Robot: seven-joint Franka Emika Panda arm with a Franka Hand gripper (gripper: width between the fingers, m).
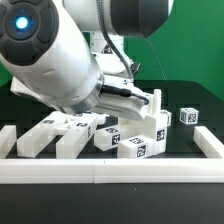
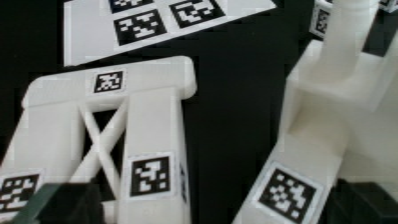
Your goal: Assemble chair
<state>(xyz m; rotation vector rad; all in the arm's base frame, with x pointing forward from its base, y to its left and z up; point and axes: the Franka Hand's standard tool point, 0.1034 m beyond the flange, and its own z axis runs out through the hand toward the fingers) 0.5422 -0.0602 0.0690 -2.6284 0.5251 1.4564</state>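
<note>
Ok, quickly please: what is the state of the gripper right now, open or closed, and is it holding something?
Gripper: open, holding nothing, low over the chair parts.

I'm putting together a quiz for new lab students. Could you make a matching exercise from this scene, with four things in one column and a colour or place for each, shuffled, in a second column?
Column one:
1. small cube
2. front border rail
3. table
4. backdrop

Column two:
A. green, behind everything
B. black, under the parts
C. white, lying along the near edge
D. white with a tag, standing apart at the exterior view's right

Pairs: 1-D, 2-C, 3-B, 4-A
</note>
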